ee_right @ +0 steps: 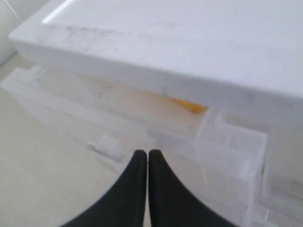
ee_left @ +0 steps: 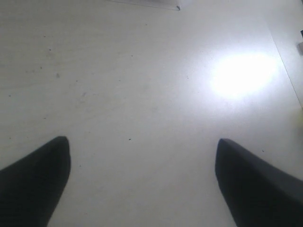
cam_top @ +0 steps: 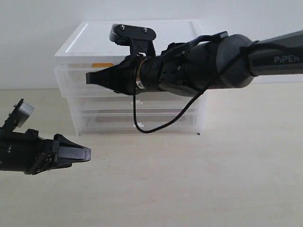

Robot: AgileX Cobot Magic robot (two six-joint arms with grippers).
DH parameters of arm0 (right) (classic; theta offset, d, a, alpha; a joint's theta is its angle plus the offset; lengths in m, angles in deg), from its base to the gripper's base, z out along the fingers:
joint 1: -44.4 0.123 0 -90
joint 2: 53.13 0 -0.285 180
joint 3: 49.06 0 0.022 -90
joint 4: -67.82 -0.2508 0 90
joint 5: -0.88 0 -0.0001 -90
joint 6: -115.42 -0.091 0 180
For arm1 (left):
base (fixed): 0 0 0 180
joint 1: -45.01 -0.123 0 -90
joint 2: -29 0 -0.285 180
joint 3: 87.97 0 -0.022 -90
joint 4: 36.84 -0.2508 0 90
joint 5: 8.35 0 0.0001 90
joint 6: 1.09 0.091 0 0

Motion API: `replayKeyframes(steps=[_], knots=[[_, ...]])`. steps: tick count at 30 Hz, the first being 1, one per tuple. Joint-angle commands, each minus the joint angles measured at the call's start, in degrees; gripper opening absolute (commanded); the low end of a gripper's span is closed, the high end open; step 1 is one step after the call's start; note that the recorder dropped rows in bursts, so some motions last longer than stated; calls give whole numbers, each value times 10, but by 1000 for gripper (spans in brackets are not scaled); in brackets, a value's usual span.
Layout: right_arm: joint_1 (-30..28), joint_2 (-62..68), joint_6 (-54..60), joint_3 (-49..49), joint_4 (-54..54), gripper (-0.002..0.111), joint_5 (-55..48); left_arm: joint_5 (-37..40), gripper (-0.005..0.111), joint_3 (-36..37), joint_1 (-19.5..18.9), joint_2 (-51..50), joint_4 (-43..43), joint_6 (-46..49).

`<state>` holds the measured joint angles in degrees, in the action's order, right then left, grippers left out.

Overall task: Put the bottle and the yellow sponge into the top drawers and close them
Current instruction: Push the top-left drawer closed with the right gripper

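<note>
Blocking much of the chest (cam_top: 94, 40), the right tool (cam_top: 89, 78) sits pinched together before the top drawers (cam_top: 71, 78); yellow sponge (cam_top: 102, 65) shows inside one, and the left tool (cam_top: 85, 152) hangs spread wide, empty, over the worktop (cam_top: 189, 179).

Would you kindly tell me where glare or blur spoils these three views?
Left wrist view: a blown-out glare patch on the table, the left hand a black silhouette. Right wrist view: soft throughout; the yellow sponge is only an orange smear behind the chest's translucent plastic. Exterior view: evenly lit, sharp, no glare.
</note>
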<state>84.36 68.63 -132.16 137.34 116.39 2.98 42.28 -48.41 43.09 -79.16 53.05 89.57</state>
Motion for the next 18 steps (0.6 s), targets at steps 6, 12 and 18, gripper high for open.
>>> replayKeyframes(steps=[6,12,18], knots=[[-28,18,2,60,0,0,-4,5,78,4,-2,-1,11,4],[-27,6,-15,42,0,0,-11,5,78,4,-2,-1,11,12],[-27,-67,-12,-43,0,0,2,27,66,4,-2,-1,12,14]])
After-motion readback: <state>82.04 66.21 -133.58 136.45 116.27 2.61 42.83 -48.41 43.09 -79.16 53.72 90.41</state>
